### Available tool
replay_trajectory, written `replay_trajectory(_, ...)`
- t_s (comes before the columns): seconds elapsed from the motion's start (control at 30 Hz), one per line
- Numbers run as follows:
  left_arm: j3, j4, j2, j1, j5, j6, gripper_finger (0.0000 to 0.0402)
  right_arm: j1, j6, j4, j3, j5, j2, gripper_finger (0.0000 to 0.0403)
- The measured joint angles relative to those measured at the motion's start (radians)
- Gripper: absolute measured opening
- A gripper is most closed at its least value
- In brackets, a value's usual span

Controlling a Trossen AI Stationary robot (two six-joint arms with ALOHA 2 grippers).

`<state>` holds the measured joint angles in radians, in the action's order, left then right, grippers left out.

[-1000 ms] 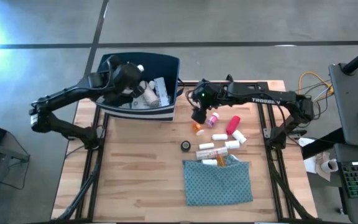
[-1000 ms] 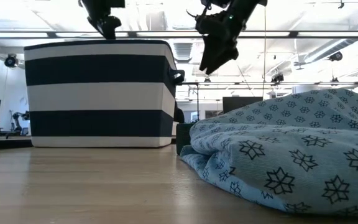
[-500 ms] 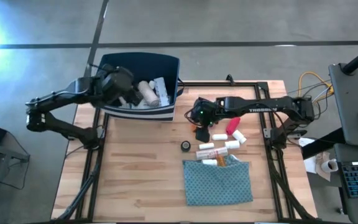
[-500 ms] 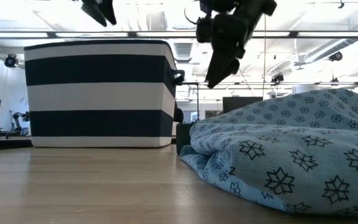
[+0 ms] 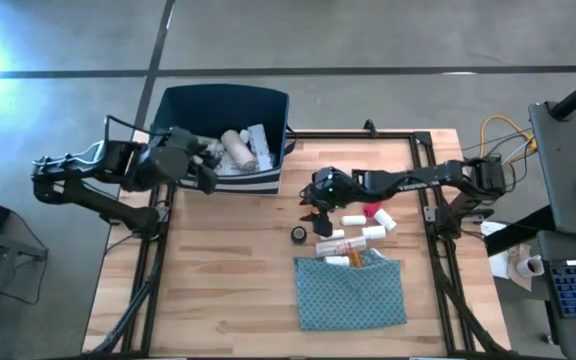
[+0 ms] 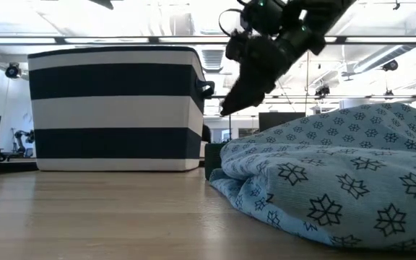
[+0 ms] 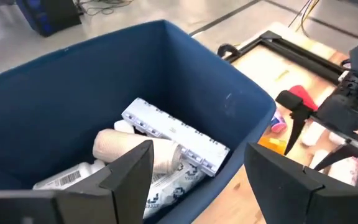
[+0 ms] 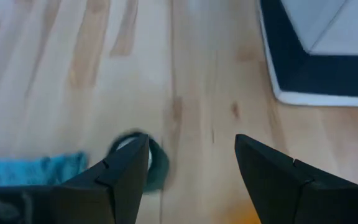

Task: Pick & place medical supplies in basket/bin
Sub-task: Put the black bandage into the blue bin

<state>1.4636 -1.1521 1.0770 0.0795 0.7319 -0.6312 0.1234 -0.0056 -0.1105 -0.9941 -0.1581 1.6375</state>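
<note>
High view: overhead, facing straight down, far enough to take in the whole worktop (image 5: 218,290) and both arms. Low view: at worktop height, level, very near the teal cloth (image 6: 338,166), facing the room behind. Left wrist view: close above the bin (image 7: 166,81), looking into it. Right wrist view: close over the boards. Shared: bin and cloth in high and low views; the black roll (image 8: 145,163) in high and right wrist views.

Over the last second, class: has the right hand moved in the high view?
Yes. The right hand has come down from beside the navy bin toward the small black roll, nearer the teal cloth, open.
</note>
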Motion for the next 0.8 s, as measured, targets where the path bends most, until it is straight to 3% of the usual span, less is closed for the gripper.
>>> replay_trajectory(0.47,-0.050,-0.046,0.001,0.000,-0.025,-0.016,0.0231,-0.134,-0.124,-0.018,0.082,0.015,0.001,0.0228)
replay_trajectory(0.7,-0.057,-0.049,0.000,0.000,-0.025,0.082,0.0231,-0.169,0.108,0.037,0.074,0.244,0.001,0.0228)
replay_trajectory(0.8,-0.057,-0.056,-0.014,0.000,-0.026,0.092,0.0230,-0.168,0.107,0.053,0.074,0.268,0.001,0.0228)
